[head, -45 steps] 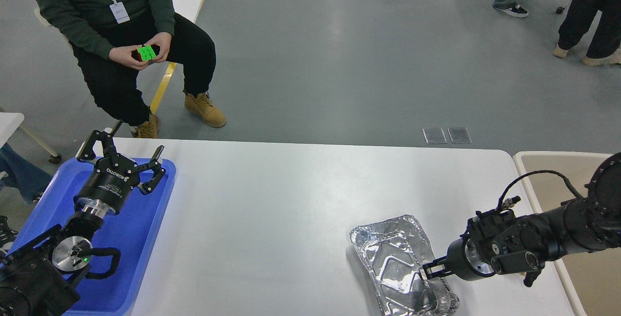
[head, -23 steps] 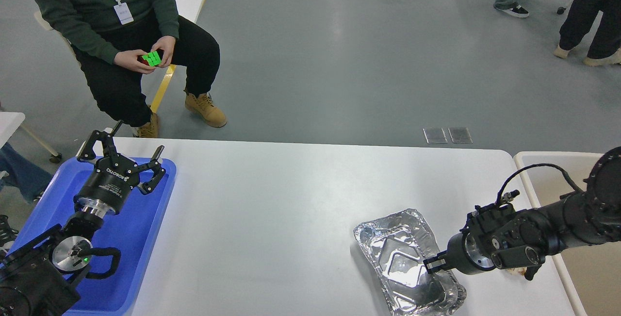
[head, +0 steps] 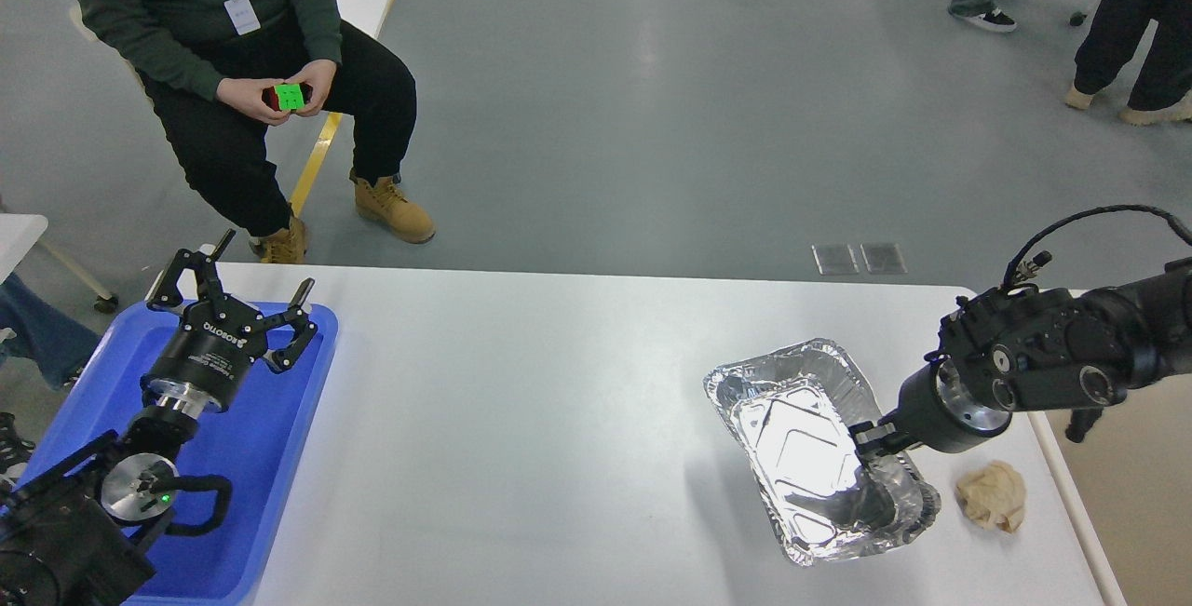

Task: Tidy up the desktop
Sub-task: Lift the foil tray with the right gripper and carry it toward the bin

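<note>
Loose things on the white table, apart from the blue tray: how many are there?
2. A foil tray at the right, its rim gripped by the right gripper, and a crumpled paper ball beside it, near the desktop edge. Nothing seems hidden.

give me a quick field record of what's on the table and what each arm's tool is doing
surface: white desktop
foil tray: lifted and tilted above the right side of the desktop, casting a shadow
right tool: shut on the foil tray's right rim
crumpled paper: on the desktop, right of the foil tray
blue tray: at the left edge
left tool: open, holding nothing, over the blue tray
cream bin: beyond the desktop's right edge
</note>
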`<state>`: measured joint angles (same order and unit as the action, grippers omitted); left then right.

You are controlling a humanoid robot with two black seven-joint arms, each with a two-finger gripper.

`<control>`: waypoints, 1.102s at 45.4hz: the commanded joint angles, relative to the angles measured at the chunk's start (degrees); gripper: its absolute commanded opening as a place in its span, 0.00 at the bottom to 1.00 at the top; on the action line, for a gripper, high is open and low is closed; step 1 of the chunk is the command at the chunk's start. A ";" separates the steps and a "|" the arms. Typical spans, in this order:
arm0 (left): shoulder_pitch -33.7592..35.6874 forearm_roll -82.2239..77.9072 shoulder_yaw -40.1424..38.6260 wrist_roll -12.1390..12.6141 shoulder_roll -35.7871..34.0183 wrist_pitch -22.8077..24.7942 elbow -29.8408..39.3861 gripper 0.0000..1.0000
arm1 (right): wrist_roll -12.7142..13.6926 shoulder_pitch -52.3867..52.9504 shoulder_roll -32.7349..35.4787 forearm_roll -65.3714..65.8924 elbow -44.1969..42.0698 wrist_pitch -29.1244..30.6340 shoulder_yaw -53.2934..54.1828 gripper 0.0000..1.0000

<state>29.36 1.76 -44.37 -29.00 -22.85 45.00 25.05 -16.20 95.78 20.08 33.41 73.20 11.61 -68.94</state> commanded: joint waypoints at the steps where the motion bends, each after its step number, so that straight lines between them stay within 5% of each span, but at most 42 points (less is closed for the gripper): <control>1: -0.09 0.00 -0.01 0.00 0.00 0.00 0.00 0.99 | -1.55 12.58 4.08 -0.28 6.24 9.48 0.03 0.00; 32: -0.09 0.09 -0.10 0.00 0.00 0.00 0.00 0.99 | -1.64 37.19 13.75 -0.63 8.53 32.86 2.31 0.00; 50: -0.09 0.09 -0.10 0.00 0.00 0.00 0.00 0.99 | -1.55 40.80 14.98 -3.08 8.10 33.39 3.46 0.00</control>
<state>29.27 1.86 -44.47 -29.00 -22.85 45.00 25.05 -17.83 133.90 34.03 32.50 81.61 43.67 -66.40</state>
